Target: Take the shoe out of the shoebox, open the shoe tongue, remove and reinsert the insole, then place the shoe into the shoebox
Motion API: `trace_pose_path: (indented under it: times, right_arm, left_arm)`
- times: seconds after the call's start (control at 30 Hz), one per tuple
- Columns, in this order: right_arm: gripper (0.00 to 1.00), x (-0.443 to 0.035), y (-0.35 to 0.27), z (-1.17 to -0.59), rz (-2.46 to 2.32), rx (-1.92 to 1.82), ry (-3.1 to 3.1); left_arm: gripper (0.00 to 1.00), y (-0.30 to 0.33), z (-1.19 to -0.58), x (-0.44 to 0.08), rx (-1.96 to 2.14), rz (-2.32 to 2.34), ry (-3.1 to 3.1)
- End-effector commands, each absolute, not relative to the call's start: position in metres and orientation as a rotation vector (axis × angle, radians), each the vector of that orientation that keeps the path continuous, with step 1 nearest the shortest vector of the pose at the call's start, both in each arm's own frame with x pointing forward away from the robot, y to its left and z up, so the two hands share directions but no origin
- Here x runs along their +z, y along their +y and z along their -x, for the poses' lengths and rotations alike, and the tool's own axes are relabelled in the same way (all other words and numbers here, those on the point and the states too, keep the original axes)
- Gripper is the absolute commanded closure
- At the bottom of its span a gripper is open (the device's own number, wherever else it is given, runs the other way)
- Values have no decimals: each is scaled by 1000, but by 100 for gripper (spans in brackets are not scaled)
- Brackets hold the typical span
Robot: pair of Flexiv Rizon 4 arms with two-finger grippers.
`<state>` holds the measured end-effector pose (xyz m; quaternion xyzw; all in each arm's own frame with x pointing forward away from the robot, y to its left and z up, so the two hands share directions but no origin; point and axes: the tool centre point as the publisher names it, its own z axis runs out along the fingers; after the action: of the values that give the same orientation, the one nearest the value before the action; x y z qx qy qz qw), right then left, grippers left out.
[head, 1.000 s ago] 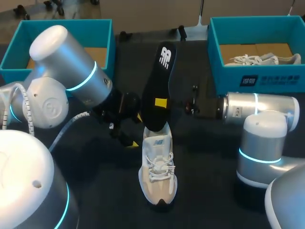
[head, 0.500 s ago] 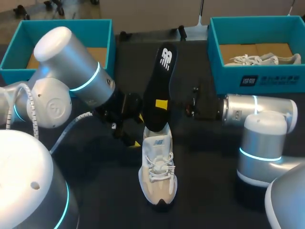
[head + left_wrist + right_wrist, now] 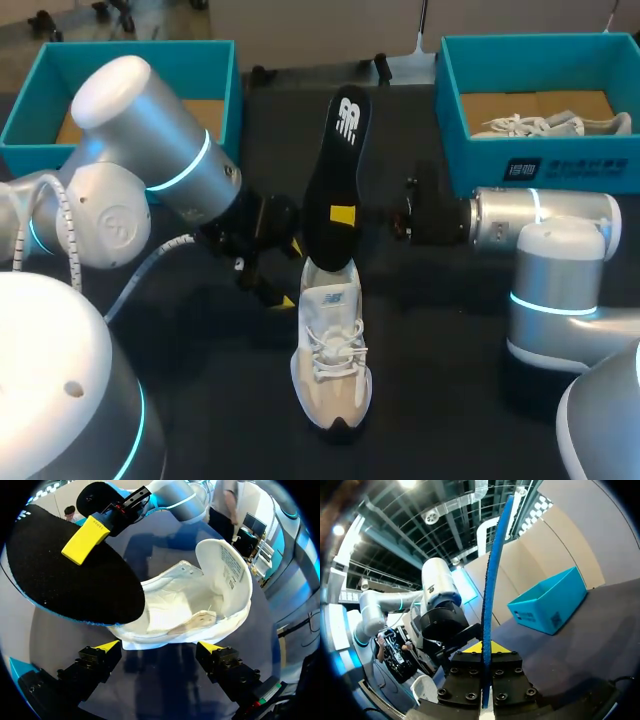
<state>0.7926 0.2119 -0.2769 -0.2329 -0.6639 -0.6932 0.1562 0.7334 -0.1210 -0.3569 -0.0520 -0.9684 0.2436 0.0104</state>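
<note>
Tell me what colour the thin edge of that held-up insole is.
The insole has a blue edge, seen best in the right wrist view.

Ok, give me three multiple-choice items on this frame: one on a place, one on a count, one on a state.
1. The insole's lower end is: A at the shoe's opening; B in a shoebox; C flat on the table.
2. Teal shoeboxes on the table: A one; B two; C three.
3. The left gripper is: A open; B shut on the insole; C shut on the shoe.
Answers: 1 A, the insole stands with its end at the shoe's collar. 2 B, one at each far corner. 3 A, its fingers stand wide apart.
</note>
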Motion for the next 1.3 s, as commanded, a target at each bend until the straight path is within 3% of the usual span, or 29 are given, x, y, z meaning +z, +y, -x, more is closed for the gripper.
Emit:
trace_pose_path:
  times: [0.03,1.3]
  right_arm:
    - [100,-279,207,-792,657,-1979,-1902]
    - [100,-297,216,-779,596,-1924,-1912]
  left_arm:
    - [0,-121,-733,-358,762,162,-3023]
    - [0,-121,-733,-358,762,162,-3023]
